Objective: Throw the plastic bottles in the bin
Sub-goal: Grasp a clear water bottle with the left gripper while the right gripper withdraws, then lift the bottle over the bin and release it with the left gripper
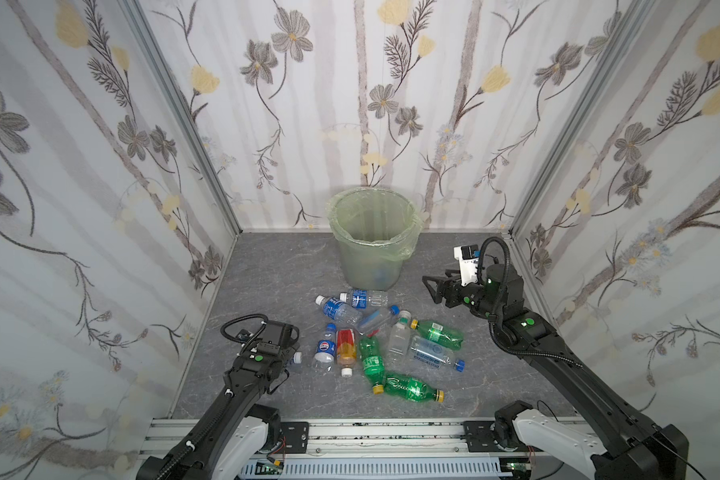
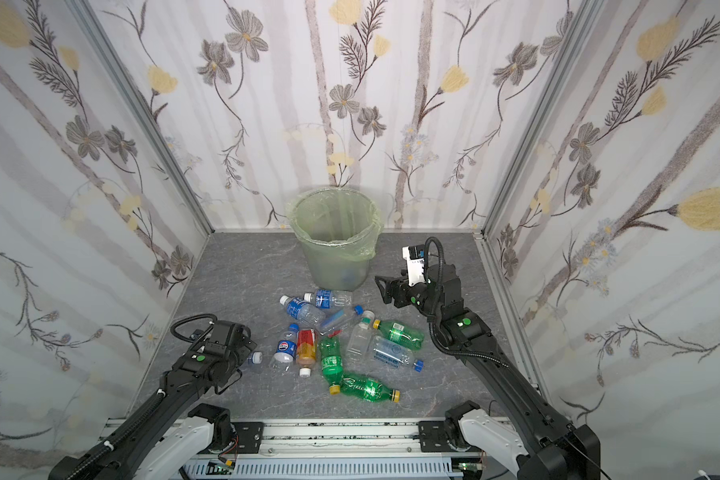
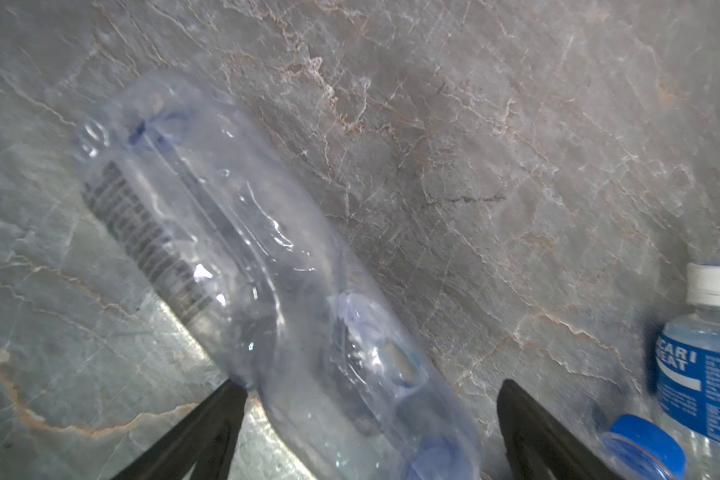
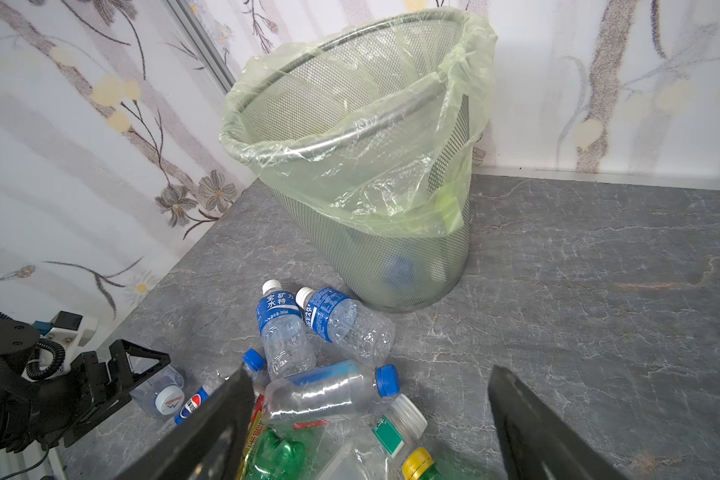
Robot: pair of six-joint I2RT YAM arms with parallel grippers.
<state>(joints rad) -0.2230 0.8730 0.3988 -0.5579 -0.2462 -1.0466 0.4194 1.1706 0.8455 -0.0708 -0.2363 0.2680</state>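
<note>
Straddling clear crumpled plastic bottle (image 3: 225, 249) on grey floor (image 3: 516, 166) with left gripper (image 3: 368, 386), spread wide, seemingly not yet pinching. Grasp step; next, close, lift, carry to green-bagged round mesh bin (image 1: 366, 257), with right gripper (image 1: 430, 290) wide, empty.

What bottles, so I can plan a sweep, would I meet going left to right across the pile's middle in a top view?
Pepsi bottle, amber bottle, middle green bottle, clear white-capped bottle, rightmost green bottle.
</note>
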